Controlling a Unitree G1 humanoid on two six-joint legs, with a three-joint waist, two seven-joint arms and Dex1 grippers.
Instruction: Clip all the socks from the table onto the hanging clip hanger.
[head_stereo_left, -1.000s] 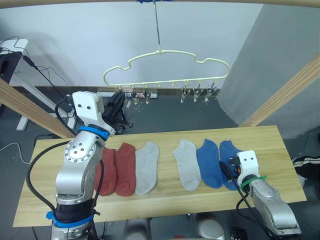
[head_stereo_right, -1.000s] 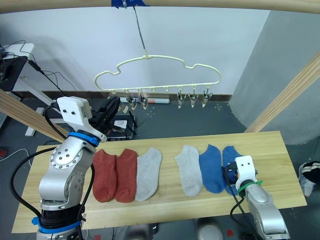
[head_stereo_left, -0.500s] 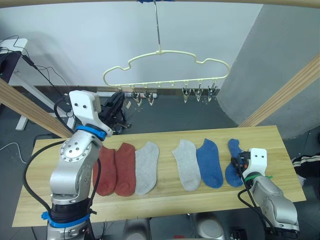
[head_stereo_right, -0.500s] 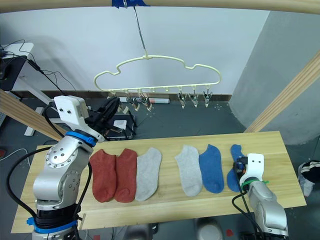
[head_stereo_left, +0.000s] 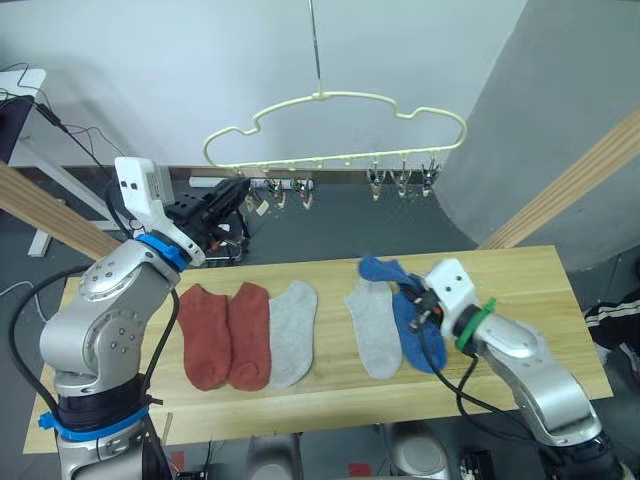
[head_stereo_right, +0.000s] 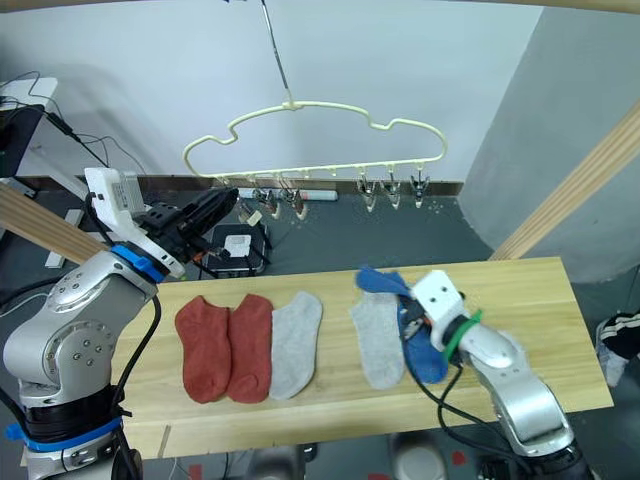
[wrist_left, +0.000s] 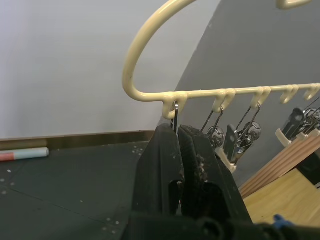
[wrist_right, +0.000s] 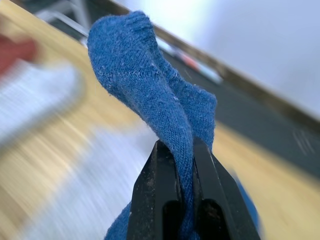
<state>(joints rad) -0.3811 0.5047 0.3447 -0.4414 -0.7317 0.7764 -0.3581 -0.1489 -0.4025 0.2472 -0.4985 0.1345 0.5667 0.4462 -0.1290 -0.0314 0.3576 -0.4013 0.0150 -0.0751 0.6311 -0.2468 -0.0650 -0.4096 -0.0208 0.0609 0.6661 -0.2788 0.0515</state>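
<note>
Your right gripper (wrist_right: 176, 200) pinches a blue sock (head_stereo_left: 383, 270) above the worktop (head_stereo_left: 540, 290); your left gripper (wrist_left: 178, 150), pressed together, sits at the hanger's (head_stereo_left: 330, 100) end clip. Nothing hangs yet; five socks lie waiting.

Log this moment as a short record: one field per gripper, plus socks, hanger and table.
left gripper: shut on a metal clip at the left end of the clip hanger
right gripper: shut on a blue sock, lifted above the table
socks on table: two rust-red, two light grey, one blue
socks on hanger: none
</note>
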